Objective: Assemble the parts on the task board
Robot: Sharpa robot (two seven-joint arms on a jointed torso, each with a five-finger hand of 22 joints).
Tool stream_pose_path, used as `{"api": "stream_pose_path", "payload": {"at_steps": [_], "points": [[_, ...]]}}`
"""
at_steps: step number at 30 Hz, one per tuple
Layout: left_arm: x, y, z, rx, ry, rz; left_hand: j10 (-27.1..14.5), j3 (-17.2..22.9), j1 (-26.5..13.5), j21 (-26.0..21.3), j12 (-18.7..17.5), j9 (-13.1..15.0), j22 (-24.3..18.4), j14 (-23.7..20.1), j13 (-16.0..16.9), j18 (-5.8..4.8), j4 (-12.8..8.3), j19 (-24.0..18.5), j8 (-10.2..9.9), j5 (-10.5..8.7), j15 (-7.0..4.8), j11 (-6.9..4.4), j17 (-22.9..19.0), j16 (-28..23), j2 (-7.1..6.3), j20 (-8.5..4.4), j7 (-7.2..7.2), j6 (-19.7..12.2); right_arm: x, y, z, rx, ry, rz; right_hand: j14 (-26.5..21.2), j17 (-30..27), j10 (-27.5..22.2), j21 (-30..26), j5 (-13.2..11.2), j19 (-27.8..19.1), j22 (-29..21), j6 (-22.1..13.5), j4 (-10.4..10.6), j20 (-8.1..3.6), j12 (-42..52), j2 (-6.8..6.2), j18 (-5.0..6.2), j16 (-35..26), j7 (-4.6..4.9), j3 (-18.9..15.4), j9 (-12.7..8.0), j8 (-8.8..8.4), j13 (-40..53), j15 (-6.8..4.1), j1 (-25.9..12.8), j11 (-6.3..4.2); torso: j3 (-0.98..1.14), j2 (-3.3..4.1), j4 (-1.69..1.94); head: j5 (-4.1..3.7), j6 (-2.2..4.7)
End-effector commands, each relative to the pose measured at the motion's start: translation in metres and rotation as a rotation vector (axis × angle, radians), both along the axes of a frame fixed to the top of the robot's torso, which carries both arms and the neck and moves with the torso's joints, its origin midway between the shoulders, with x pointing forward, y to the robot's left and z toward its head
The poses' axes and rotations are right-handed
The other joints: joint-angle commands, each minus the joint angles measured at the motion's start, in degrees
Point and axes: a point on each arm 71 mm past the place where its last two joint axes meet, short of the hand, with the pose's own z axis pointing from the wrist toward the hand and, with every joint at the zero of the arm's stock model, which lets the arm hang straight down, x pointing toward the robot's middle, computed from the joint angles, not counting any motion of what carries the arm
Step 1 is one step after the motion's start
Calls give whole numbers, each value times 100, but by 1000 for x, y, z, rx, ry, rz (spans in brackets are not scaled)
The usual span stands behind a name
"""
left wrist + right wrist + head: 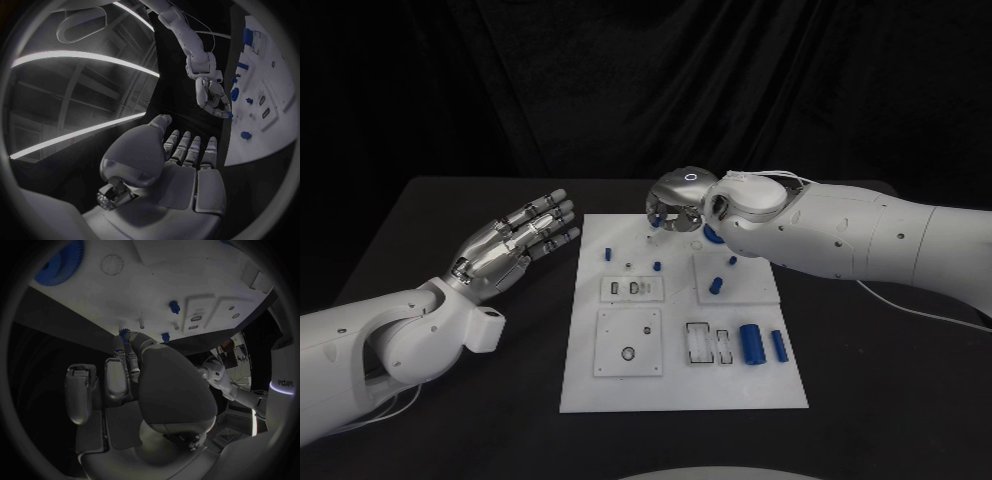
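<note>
The white task board (682, 385) lies mid-table with several blue parts on it: two cylinders (751, 343) at its right side and small pegs (715, 284) near the middle. My right hand (678, 205) hovers over the board's far edge, fingers pointing down. It pinches a small blue toothed part (125, 333) between thumb and finger, just above the board (156, 285). A large blue gear (59, 265) lies beside that hand, partly hidden under the right arm in the head view. My left hand (516, 240) is held flat and empty, fingers spread, left of the board.
Recessed slots and sockets (629, 343) mark the board's near half. Two small blue pegs (174, 305) stand in the board close to the right fingertips. Black table surrounds the board, with bare room at the front and left.
</note>
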Motion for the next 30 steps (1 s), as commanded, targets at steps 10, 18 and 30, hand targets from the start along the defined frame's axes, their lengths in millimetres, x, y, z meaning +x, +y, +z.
{"api": "stream_pose_path", "payload": {"at_steps": [10,18,30], "points": [[1,-2,1,-9,-5,-13,-4,48,-72,10,38,8,7,-2,0,109,-1,-5,33,21,39,34,10,4,-2,26,9,31,4,1,-2,22,-27,-2,-6,-18,-6,-38,4,187,1076,-54,20,28,-105,-6,-86,-44,4,40,6,-71,-18,46,-17,45,0,13,45,-50,-8],[2,-2,0,-8,-3,-15,-4,48,-72,10,38,8,7,-2,0,109,-1,-5,33,21,39,34,10,4,-2,26,9,31,6,1,-2,18,-26,-11,-11,-17,-5,-39,10,186,1077,-64,22,34,-130,1,-86,-47,10,48,8,-93,-21,56,-17,48,-4,13,36,-47,-16],[3,-3,-1,-5,2,-19,-4,61,-81,11,46,8,8,-1,0,109,-5,-4,36,20,45,41,10,5,3,32,26,35,8,4,-7,-15,10,-22,-48,-61,-16,-64,-40,153,1052,-190,35,59,-255,3,-76,-78,1,65,-2,-245,-32,79,-39,73,-1,6,38,-54,-39]]}}
